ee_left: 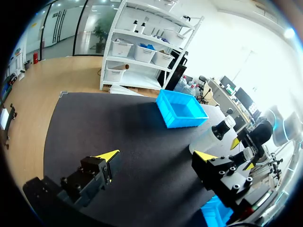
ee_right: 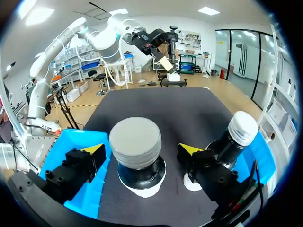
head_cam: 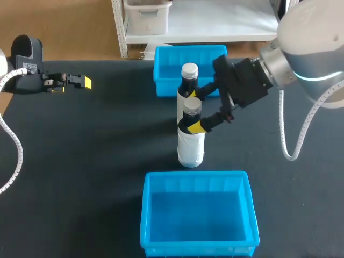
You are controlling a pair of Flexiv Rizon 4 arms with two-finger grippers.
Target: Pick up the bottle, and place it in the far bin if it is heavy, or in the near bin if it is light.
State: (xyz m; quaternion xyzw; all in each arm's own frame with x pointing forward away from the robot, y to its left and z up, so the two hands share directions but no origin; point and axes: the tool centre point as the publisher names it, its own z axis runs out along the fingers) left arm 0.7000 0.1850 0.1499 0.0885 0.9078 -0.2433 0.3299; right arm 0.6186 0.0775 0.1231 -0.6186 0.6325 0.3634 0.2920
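So, two bottles stand on the black table (head_cam: 107,140), between the two blue bins. Both stand straight up, long way up and down, caps pointing at the ceiling. The near bottle (head_cam: 191,148) has a round white body, a dark neck and a flat gray cap. The far bottle (head_cam: 187,80) stands just behind it, very close, and looks the same but with a whiter cap. The two do not touch.

Our right gripper (head_cam: 193,110) comes in from the right, and its fingers sit on both sides of the near bottle's dark neck. In the right wrist view we see a small gap on each side, so the fingers are apart and not squeezing.

Our left gripper (ee_left: 157,156) is at the far left of the table, well away from the bottles, with its fingers wide apart and nothing between them.

The far bin (head_cam: 166,75) and the near bin (head_cam: 196,215) are smooth, shiny plastic boxes with open tops.
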